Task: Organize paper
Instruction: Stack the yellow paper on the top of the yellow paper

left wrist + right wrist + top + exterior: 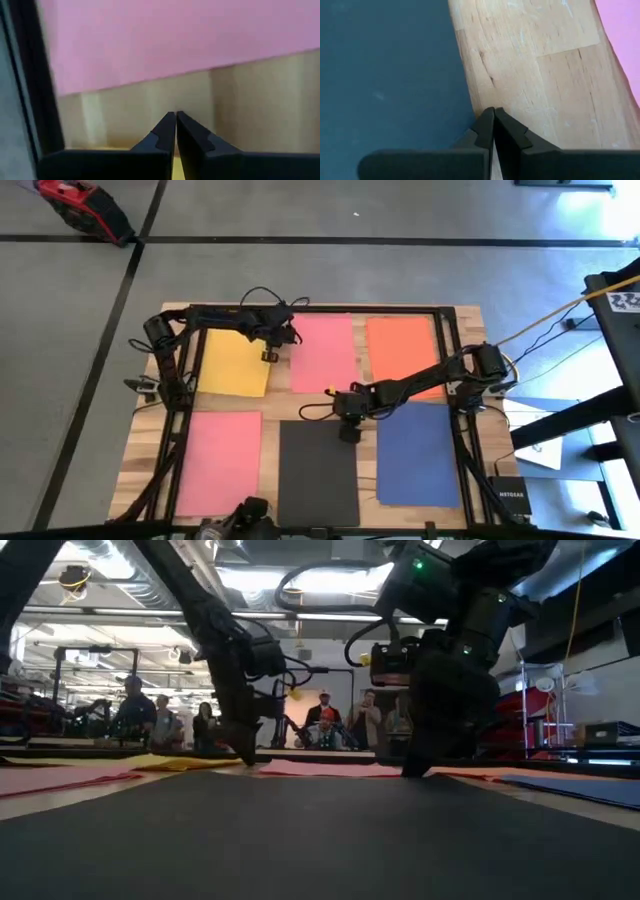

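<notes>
Several sheets of paper lie flat on the wooden table: yellow [233, 362], pink [322, 352] and orange [402, 355] along the far side, and pink [222, 460], black [318, 475] and dark blue [418, 452] along the near side. My left gripper [268, 356] is shut and points down at the yellow sheet's right edge, with the far pink sheet [165, 40] beyond it. My right gripper [350, 434] is shut and points down at the black sheet's far edge, near its right corner. My left gripper comes from above with shut fingers [165, 131], tips down at table level [247, 758]. A strip of the yellow sheet [173, 171] shows behind them. The fingers hide the tips' footing, so I cannot tell whether they touch the paper. My right gripper comes from above with shut fingers [485, 125], tips at table level [413, 772] right at the black sheet's edge [470, 100]. Whether they stand on the paper or on the bare wood beside it, I cannot tell.
A dark metal frame [320, 309] runs around the table, and cables trail over the wood near both arms. Bare wood strips [535, 75] separate the sheets. People [325, 725] stand in the room beyond the far edge.
</notes>
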